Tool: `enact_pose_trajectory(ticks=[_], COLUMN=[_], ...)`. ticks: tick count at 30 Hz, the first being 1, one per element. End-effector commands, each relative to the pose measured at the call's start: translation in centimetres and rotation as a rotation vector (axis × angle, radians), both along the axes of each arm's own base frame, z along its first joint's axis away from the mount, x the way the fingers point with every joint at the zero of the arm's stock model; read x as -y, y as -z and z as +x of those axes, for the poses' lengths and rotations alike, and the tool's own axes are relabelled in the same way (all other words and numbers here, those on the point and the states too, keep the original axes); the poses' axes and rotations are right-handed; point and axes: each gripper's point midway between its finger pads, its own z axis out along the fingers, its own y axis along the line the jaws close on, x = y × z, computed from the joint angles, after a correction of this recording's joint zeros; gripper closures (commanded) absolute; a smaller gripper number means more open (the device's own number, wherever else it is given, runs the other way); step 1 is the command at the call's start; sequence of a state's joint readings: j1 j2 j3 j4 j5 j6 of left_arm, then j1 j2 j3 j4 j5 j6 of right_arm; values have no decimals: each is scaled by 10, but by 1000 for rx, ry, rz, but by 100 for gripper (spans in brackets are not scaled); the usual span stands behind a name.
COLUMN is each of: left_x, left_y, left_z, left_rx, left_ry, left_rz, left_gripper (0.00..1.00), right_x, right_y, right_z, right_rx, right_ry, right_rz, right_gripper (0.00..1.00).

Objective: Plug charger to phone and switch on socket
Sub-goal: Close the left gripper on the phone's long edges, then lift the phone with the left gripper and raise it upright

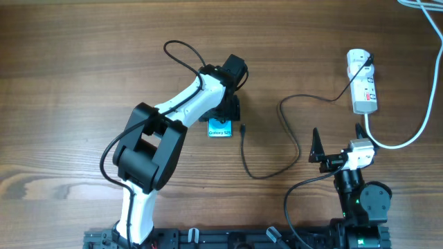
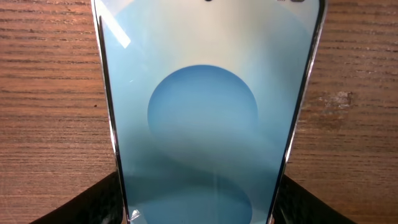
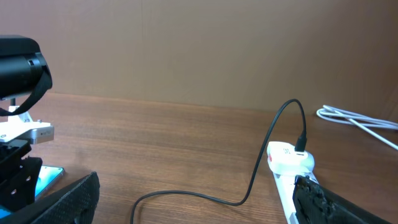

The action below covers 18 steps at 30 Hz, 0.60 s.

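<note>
Left gripper [image 1: 225,111] clamps slick phone [image 1: 220,128] edgewise; right gripper [image 3: 196,186] wide, empty. Charger [image 1: 298,149] looks limp, light: you pinch just behind tip [image 1: 243,128], beside left jaws.

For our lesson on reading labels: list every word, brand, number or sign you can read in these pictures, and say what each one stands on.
"Galaxy S25": on the white strip at one end of the phone, overhead view, small but just legible.
Red and dark marks on the socket: too small to read in any view.
Phone screen in the left wrist view: plain blue shapes, no text.
Nothing else carries readable writing.
</note>
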<state>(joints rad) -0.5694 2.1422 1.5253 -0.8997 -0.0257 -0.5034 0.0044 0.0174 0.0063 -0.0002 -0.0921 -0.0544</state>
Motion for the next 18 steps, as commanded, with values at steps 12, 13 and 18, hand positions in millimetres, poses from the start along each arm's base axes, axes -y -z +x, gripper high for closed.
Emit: enact_pose_trajectory(ticks=[12,13,18], left_x=[7,11,26], left_y=[-16,-23,-53], left_z=[-3,-3,-7], left_rx=[-63,-67,-96], left_ry=[-6,-8,-21], left_rz=[-21,-58,-224], left_gripper=[32,32,34], right_x=[1,1,1], right_y=[-2,-2,-2], right_z=[0,0,0], right_rx=[8,8,8], right_ry=[10,9,10], right_rz=[4,4,4], right_gripper=[0,0,0])
